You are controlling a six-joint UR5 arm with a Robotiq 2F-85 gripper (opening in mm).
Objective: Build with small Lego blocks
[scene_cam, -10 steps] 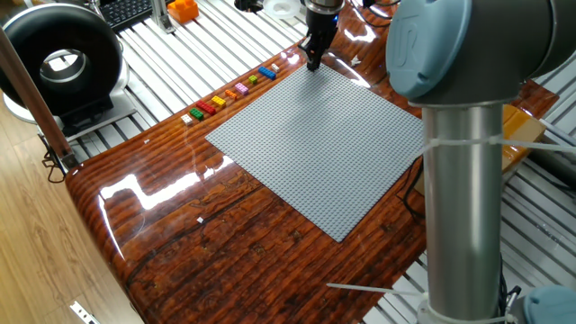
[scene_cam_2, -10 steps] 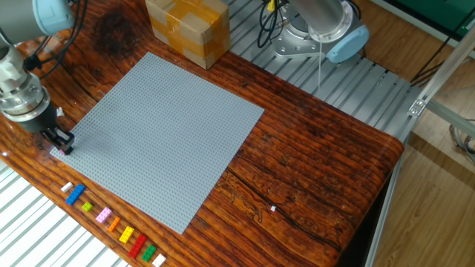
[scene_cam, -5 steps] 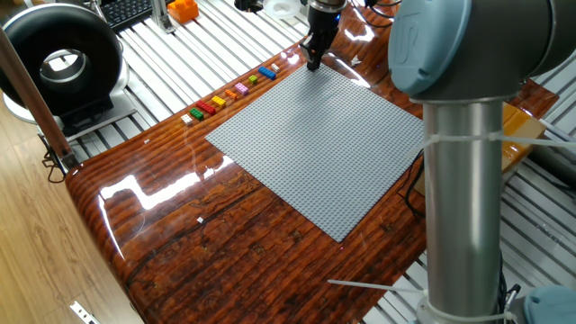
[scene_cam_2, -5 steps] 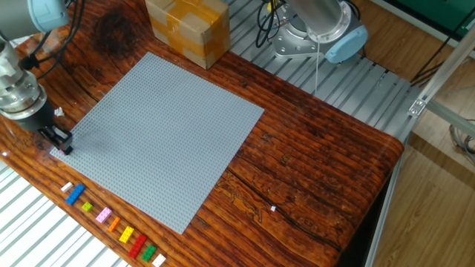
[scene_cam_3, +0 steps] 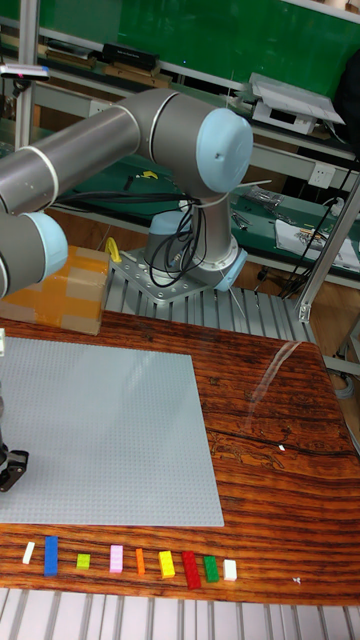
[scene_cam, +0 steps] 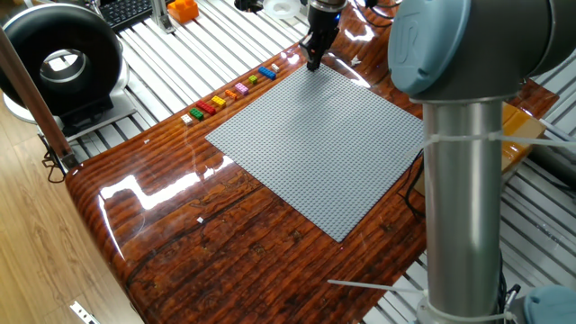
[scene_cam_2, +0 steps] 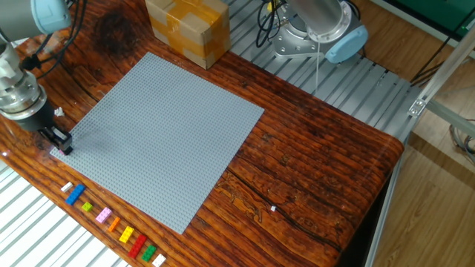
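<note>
Handling these small Lego blocks [scene_cam_3: 138, 562] means working with light, rigid, smooth plastic: expect them to skid on the glossy wooden surface [scene_cam_2: 312, 156] or pop sideways if you pinch off-centre. Judging by their shape, you should take each one across its two flat side walls, low on the body, squarely, and never over the studs.

The blocks lie in a single row along the surface's edge, just beside one side of the grey baseplate [scene_cam_2: 167, 130] and off it. In the tall fixed view they run white, blue, yellow-green, pink, orange, yellow, red, green, white, each a little apart from the next.

Your claw [scene_cam_2: 58, 141] stands at the corner of the baseplate beyond the blue end of the row, close to the surface. The row begins near it, and the far white end sits well apart. In the other fixed view a small pinkish piece [scene_cam_2: 56, 153] shows right under the fingertips at the baseplate's edge; it looks like a block being pressed or held, but it is too small to be sure. The fingers look drawn narrow, though you cannot tell whether they grip anything.
</note>
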